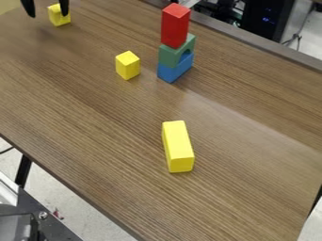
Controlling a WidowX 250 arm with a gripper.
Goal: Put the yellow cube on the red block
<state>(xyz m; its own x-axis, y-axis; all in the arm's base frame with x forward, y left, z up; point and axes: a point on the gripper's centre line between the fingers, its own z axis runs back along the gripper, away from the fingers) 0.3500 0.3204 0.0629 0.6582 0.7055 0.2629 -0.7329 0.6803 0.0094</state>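
At the top left edge the black gripper [46,6] hangs open, its two fingers well apart. The right finger overlaps the top of a small yellow cube [59,17]; whether they touch I cannot tell. A second small yellow block [127,66], slightly taller than wide, sits on the table left of the stack. The red block [175,26] stands upright as the top piece of that stack, on a green arch-shaped block [170,56], with a blue block [174,71] at the bottom.
A long yellow block [179,147] lies on the wooden table [94,117], in front of the stack. The table's far edge runs behind the stack, with black equipment [267,19] beyond it. Metal and black hardware [37,219] stands off the table at the lower left.
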